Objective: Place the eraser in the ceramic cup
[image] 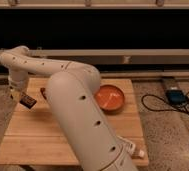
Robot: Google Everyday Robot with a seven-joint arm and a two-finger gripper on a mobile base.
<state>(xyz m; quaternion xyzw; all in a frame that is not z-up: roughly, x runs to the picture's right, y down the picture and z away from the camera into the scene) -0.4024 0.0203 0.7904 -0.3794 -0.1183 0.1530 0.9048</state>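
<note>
background: dark window band across the far wall, with a pale horizontal ledge (153, 54) running the full width below it.
floor: speckled grey, visible to the left and right of the table.
table (43, 135): light wooden slatted top, seen from above, filling the middle and lower part of the view.
arm (83, 115): thick white segments with small dark holes; rises from the bottom edge, bends over the table centre, then reaches left and turns downward at the table's left edge. it covers much of the table's middle.
orange bowl (119, 102): wide, shallow, upright on the right half of the table, just beside the arm's elbow.
blue device (175, 95): on the floor right of the table, with a black cable (158, 107) looping near it.
pale bottle (134, 149): whitish, rounded, lying at the table's front right corner, partly behind the arm.
gripper (21, 96): pointing down at the table's left edge, clenched on the eraser.
eraser (28, 102): dark flat bar, tilted, held in the gripper over the table's left edge; it is lifted clear of the wood.
red object (43, 92): small, elongated, on the table just right of the eraser, against the arm.
</note>
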